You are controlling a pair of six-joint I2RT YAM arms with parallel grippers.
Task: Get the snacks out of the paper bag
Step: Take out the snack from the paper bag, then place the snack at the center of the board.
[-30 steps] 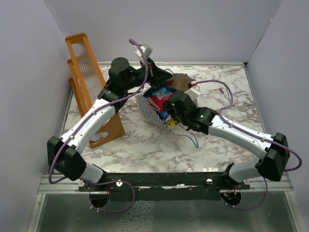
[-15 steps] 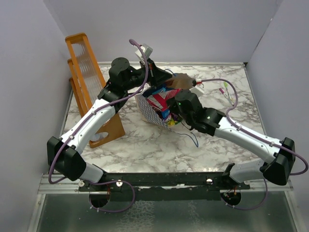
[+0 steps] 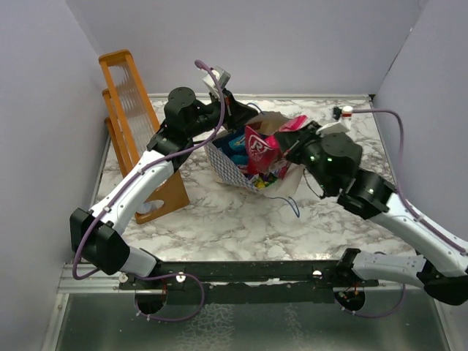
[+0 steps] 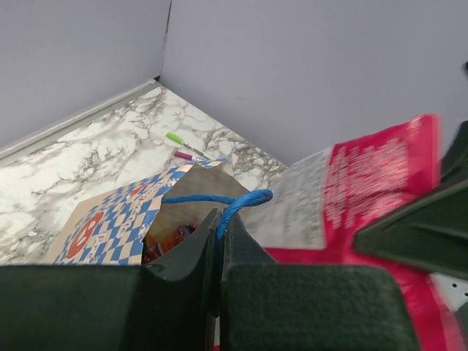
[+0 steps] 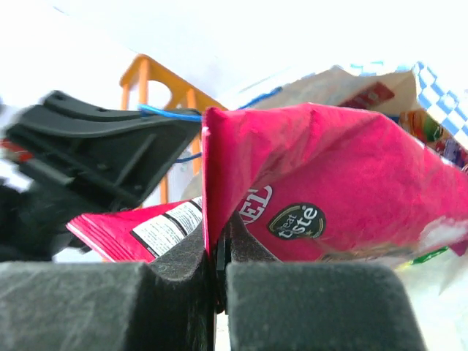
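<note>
Two claws, both clamped shut: the right gripper (image 5: 217, 252) pinches the edge of the pink-red pouch (image 5: 329, 175), its wrist view alone reading "EL" and a dark "taste" badge, while the top view shows only a white "R". The pouch stands up out of the mouth of the paper bag (image 3: 228, 170); the left gripper (image 4: 218, 232) grips the bag's blue cord handle (image 4: 238, 199).

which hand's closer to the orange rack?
Left. The left hand pinches the paper bag's blue cord, right of the rack; the right hand is farther right, shut on the pink pouch.
</note>
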